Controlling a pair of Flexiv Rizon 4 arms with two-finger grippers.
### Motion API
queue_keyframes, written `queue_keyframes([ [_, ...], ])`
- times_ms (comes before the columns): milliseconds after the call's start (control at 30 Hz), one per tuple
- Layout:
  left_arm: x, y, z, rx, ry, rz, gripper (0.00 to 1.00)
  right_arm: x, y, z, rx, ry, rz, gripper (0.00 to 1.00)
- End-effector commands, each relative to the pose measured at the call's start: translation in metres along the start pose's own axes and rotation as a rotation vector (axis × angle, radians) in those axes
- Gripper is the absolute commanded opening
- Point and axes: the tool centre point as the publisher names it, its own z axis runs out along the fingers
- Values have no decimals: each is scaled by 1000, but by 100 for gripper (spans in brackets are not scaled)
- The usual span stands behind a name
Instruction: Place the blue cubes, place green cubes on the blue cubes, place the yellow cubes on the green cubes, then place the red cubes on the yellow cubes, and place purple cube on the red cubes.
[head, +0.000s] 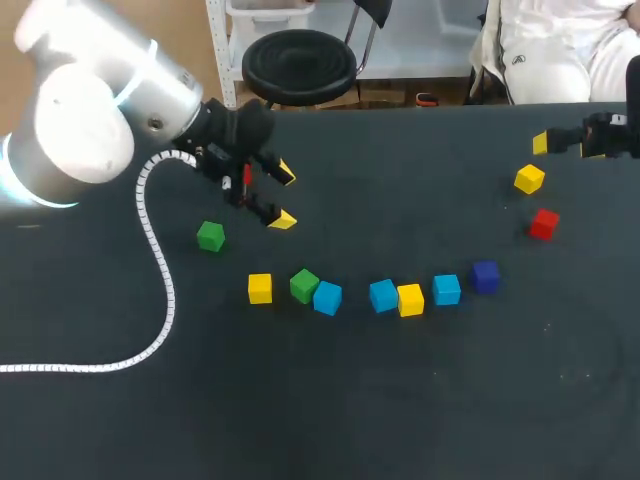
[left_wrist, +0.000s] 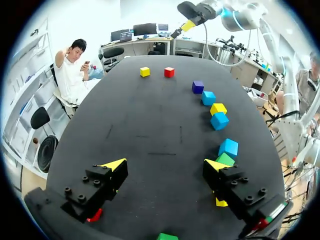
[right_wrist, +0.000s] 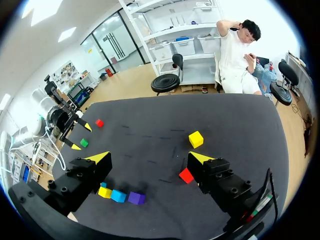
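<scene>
**Cubes all loose on the table, both grippers spread and empty**

No cube sits on another. Seven lie in a curved row across the middle of the table (head: 320, 400). From the left these are a yellow cube (head: 260, 288), a green cube (head: 304, 285) close against a blue cube (head: 327, 297), and a second blue cube (head: 383, 295) right beside a second yellow cube (head: 410, 299). A third blue cube (head: 446, 289) follows, and the purple cube (head: 485, 276) ends the row on the right.

A lone green cube (head: 210, 236) sits apart, behind the row's left end. Toward the right edge, the red cube (head: 543, 224) and a third yellow cube (head: 529, 179) lie near each other, well apart from the row. The right wrist view shows a second red cube (right_wrist: 99, 122) near the far edge, by the left arm.

The left gripper (head: 283, 196) hangs over the table behind the row's left end, near the lone green cube. Its fingers are spread wide, with only bare table between them in its wrist view (left_wrist: 165, 165).

The right gripper (head: 566, 147) is at the table's right edge, just beyond the third yellow cube. Its fingers are also spread and hold nothing in its wrist view (right_wrist: 149, 159). There the red cube lies just beside one finger.
</scene>
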Motion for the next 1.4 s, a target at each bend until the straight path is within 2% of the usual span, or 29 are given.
queue_keyframes([
  [33,1,5,-7,0,9,-5,100,0,1,0,4,0,0,100],
  [200,9,13,-12,-25,7,-27,100,0,1,0,4,0,0,100],
  [567,8,24,-6,-36,2,-33,100,0,1,0,4,0,0,100],
  [633,7,24,-5,-19,-8,-32,100,0,1,0,4,0,0,100],
  [700,8,22,-6,16,-73,-32,100,0,1,0,4,0,0,100],
  [1400,8,22,-6,16,-73,-32,100,0,1,0,4,0,0,100],
])
